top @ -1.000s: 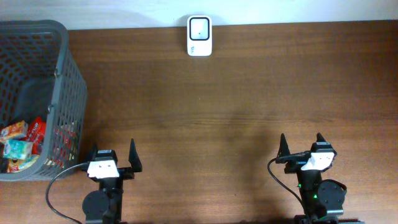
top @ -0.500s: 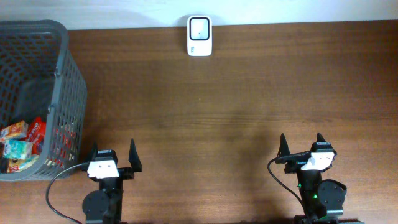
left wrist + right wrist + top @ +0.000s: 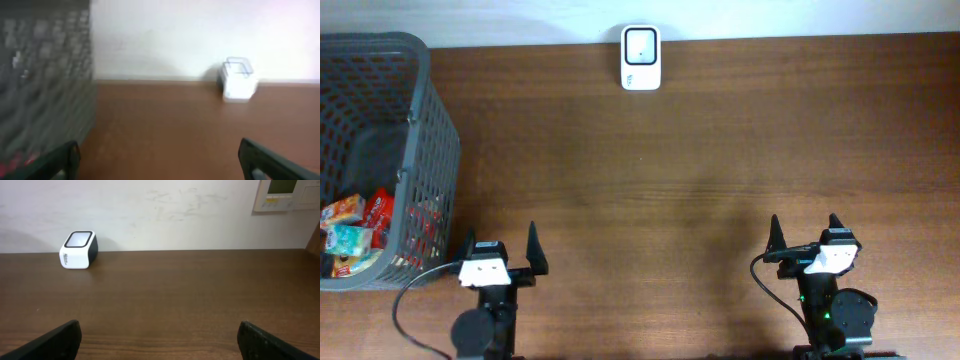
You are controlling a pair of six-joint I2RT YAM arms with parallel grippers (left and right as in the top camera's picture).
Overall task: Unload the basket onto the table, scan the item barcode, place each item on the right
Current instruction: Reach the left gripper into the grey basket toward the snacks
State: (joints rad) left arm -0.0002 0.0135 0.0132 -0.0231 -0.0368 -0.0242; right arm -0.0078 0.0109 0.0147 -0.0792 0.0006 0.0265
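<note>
woodgrain bench (image 3: 670, 170): rounded white scanner (image 3: 641, 45) at 12 o'clock, grey mesh basket (image 3: 432, 110) at 9 o'clock; left end effector (image 3: 501, 242), right end effector (image 3: 804, 226) spread wide, empty.

The basket (image 3: 438, 170) runs off the overhead view's left edge, its packets (image 3: 350, 228) half hidden by mesh. The left wrist view is blurred, smearing the scanner (image 3: 238, 81).

Your two arms are black – the left arm (image 3: 483, 325) and the right arm (image 3: 837, 312) alike. The left pincer (image 3: 501, 238) and right pincer (image 3: 804, 224) each carry two thin, pointed black fingers (image 3: 534, 250) with a white block (image 3: 485, 268) behind them. A black cable (image 3: 404, 303) loops off the left arm, and a shorter one curls by the right – there a small green light (image 3: 827, 316) glows.
</note>
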